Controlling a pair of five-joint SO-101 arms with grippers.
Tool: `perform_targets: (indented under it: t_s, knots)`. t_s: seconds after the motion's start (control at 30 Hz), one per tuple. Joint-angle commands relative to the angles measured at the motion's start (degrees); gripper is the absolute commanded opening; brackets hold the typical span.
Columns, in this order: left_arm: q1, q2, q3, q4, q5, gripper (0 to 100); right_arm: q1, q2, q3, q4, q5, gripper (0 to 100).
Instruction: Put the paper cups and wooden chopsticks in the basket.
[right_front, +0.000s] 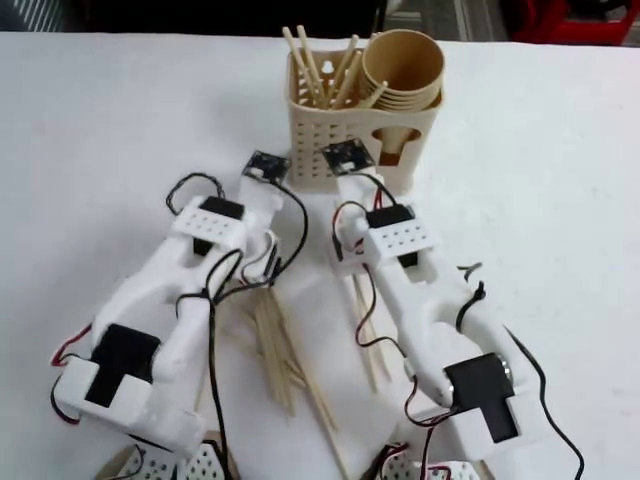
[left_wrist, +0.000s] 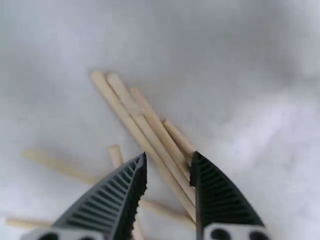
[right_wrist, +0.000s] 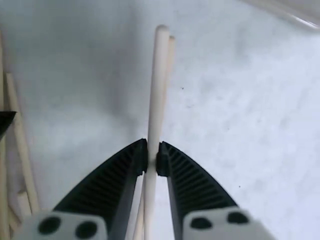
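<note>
Toward the near edge of the worktop (right_front: 100, 130), between the two arms, the loose chopsticks (right_front: 275, 345) lie in a rough, crossed bundle. The left claw (left_wrist: 168, 157) hangs just over that bundle with its jaws spread, and a few sticks run through the gap between them. Just beside it, the right claw (right_wrist: 152, 145) is pressed together on a single pinched chopstick (right_wrist: 161, 75), gripping it along the shaft with a long stretch pointing out ahead. A second pale line runs alongside this stick, and I cannot tell whether it is another stick or a shadow.

These sticks look light, stiff, thin and smooth, so one is likely to roll or swing in the jaws. A hold nearer the middle should keep it from tipping, and a stick at the edge of the pile is best, since it will not drag its neighbours along.

At the far edge stands the basket (right_front: 330, 150), with the stacked paper cups (right_front: 405, 65) in one compartment and the standing chopsticks (right_front: 320, 70) upright in the other
</note>
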Motion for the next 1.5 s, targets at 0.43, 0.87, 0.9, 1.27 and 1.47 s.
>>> perform_targets:
  t_s: [0.43,0.87,0.9,1.27,1.47]
  knots:
    - [0.04,0.48,-1.41,3.87,0.62,18,0.75,-2.68,-0.35,-0.75,0.26,1.8]
    - [0.04,0.40,-0.97,3.43,0.09,6,0.75,-2.68,-0.35,-0.75,0.26,1.8]
    - [0.04,0.40,-0.97,3.43,0.09,5,0.75,-2.68,-0.35,-0.75,0.26,1.8]
    - [0.04,-0.13,-2.90,3.78,-1.93,2,0.75,-2.68,-0.35,-0.75,0.26,1.8]
    - [0.04,-0.92,-2.90,3.78,-4.40,2,0.84,-2.68,-0.35,-0.75,0.44,1.8]
